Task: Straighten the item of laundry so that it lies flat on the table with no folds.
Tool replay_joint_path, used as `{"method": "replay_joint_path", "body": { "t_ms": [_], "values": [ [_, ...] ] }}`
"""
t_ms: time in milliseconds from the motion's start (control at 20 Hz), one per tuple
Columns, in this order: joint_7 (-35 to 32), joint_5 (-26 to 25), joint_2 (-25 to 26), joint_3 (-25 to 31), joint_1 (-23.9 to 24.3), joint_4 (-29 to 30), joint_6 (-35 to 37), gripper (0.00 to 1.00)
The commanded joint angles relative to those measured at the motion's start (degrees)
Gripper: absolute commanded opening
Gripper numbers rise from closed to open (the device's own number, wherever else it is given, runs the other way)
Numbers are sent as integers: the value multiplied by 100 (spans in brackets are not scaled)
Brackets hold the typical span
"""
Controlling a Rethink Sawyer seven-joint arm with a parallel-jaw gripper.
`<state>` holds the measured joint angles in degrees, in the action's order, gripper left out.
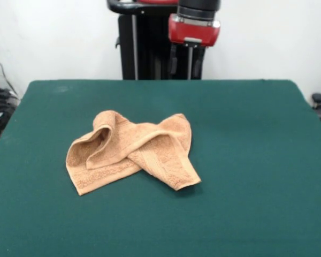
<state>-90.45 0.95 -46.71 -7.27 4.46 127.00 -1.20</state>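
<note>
While the large dark green felt-like surface (pixel 246 176) fills most of the front view, its left part is bare up to the small tan-orange terry-cloth towel (pixel 132 151). This towel lies a little left of the middle of the surface, closer to the far edge than to the near one, and it is crumpled, not flat. On its left side one part is folded over and curls up, so a small pocket shows there. A woven border band runs along the near left edge. From the middle, another layer crosses over the first one and goes down to the right, where it ends in a corner that points toward the near side. A second corner rises toward the far right of the cloth. Further right, and higher up, the red and black arm (pixel 194 28) hangs above the far edge, well apart from the towel. The tool (pixel 188 60) shows only as thin dark parts under the red housing, and it is open.
</note>
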Motion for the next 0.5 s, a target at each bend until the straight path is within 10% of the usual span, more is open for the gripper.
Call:
{"method": "replay_joint_path", "body": {
  "t_ms": [50, 500],
  "values": [
    [-1087, -15, 128, 483, -406, 242, 174, 100],
    [-806, 300, 443, 320, -344, -944, 1008, 100]
  ]
}}
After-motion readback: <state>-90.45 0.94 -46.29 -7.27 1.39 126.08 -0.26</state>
